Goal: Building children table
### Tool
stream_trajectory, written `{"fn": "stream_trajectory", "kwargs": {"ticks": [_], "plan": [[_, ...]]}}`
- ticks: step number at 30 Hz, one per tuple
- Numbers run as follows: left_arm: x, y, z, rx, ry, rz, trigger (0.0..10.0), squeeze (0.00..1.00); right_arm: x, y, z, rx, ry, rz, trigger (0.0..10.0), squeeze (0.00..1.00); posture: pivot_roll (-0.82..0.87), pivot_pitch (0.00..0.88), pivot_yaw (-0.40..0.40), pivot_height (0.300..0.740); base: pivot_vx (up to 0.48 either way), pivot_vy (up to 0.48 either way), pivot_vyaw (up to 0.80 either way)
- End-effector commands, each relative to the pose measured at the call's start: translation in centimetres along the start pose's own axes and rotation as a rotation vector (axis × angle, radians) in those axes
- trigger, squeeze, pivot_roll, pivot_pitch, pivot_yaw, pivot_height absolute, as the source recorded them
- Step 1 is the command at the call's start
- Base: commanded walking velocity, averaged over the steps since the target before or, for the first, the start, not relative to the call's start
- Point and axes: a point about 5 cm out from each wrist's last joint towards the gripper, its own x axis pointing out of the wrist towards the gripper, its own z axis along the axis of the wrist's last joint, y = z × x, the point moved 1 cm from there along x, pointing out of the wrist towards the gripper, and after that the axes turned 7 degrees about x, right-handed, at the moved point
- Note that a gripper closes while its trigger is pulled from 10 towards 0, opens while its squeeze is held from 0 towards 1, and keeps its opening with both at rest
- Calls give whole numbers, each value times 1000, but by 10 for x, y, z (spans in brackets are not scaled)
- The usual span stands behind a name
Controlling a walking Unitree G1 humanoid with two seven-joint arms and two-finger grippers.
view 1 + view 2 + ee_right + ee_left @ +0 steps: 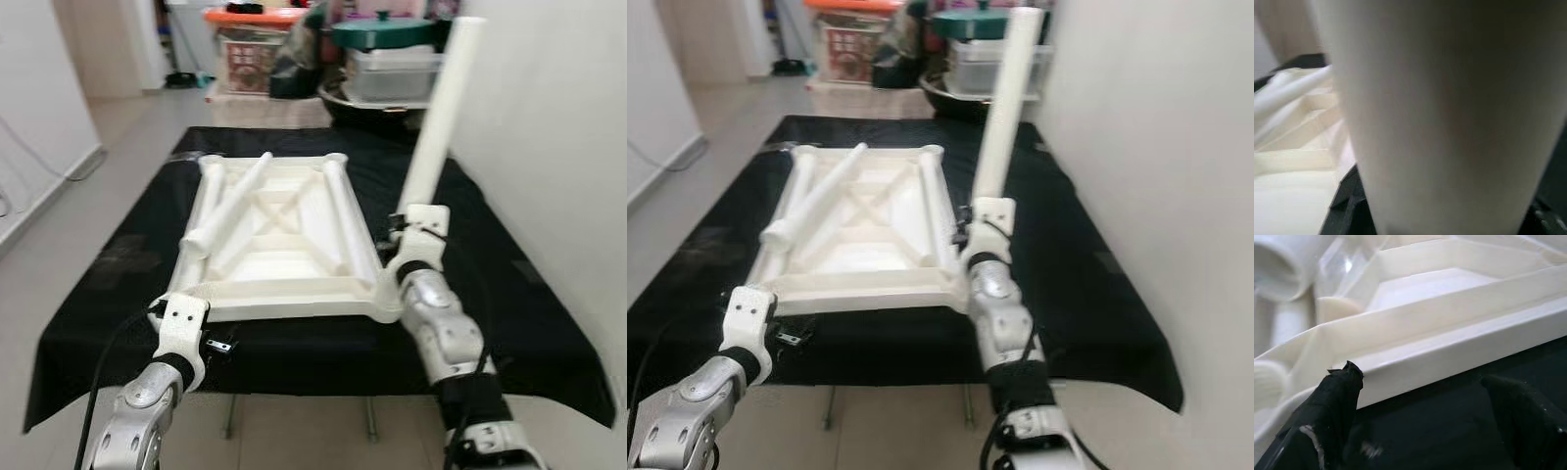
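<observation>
A home — tiled floor, stacked storage boxes and a lidded pot against the wall.

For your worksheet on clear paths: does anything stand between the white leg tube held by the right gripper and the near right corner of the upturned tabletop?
Nothing visible does. The right gripper holds the white plastic leg tube upright, just above the near right corner of the upturned white plastic tabletop. The other loose white leg tubes lie farther left inside the frame.

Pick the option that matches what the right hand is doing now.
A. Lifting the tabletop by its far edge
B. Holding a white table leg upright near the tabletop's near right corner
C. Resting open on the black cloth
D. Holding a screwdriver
B: the right hand grips a white table leg that stands up, beside the near right corner of the upside-down tabletop.
</observation>
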Motion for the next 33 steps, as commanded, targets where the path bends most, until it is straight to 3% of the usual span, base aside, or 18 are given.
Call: {"fn": "stream_trajectory", "kwargs": {"ticks": [1,3,4,8,10,12,16,18,19,20,21,22,23,24,25,28,29,33], "plan": [[0,0,-3,0,7,-2,10000,0,1,15,-4,8,31,97,10000,1000,96,0,-45,740,0,0,0],[-1,0,-3,0,5,-2,10000,0,3,21,1,-1,22,132,10000,1000,96,0,-45,740,0,0,0],[-1,1,-3,0,5,-1,10000,0,5,28,8,14,15,201,10000,0,96,0,-48,740,0,0,0],[-2,1,-4,0,7,1,10000,0,3,38,17,24,2,322,10000,0,93,0,-48,740,0,0,0],[-2,1,-5,-2,11,4,10000,0,-21,66,31,-63,-17,749,10000,0,92,0,-52,740,0,0,0],[-1,0,-5,-3,10,4,10000,0,-38,77,28,-146,14,946,10000,0,96,0,-56,740,0,0,0],[0,-1,-4,-5,6,4,10000,0,-39,77,20,-178,51,977,10000,0,96,0,-56,740,0,0,0],[-2,0,-4,-6,5,10,10000,0,-37,76,12,-198,79,983,9255,0,112,0,-66,740,0,0,0],[-2,1,-5,-7,7,16,10000,0,-32,74,8,-205,88,949,6980,0,112,0,-66,740,0,0,0],[-3,2,-5,-6,9,20,10000,0,-25,71,6,-204,98,894,1882,0,115,0,-68,740,0,0,0],[-3,2,-5,-6,9,20,10000,0,-25,71,6,-204,98,894,1882,0,115,0,-68,740,0,0,0],[-4,3,-6,-6,11,22,10000,0,-11,64,4,-193,114,760,0,0,115,0,-67,740,0,0,0],[-4,3,-6,-6,11,22,10000,0,-11,64,4,-193,114,760,0,0,115,0,-67,740,0,0,0],[-5,4,-7,-4,14,23,10000,0,13,38,1,-147,143,458,0,0,112,0,-63,740,0,0,0],[-5,3,-7,-4,15,22,10000,0,20,21,0,-121,154,303,0,0,112,0,-62,740,0,0,0],[-5,3,-8,-4,16,22,10000,0,23,8,-1,-102,159,193,0,0,109,0,-60,740,0,0,0],[-5,2,-7,-5,15,19,10000,0,25,-12,-1,-67,145,32,0,0,108,0,-58,740,0,0,0],[-5,1,-7,-4,15,14,10000,0,19,-38,-7,-19,136,-183,0,0,104,0,-53,740,0,0,0]]}}
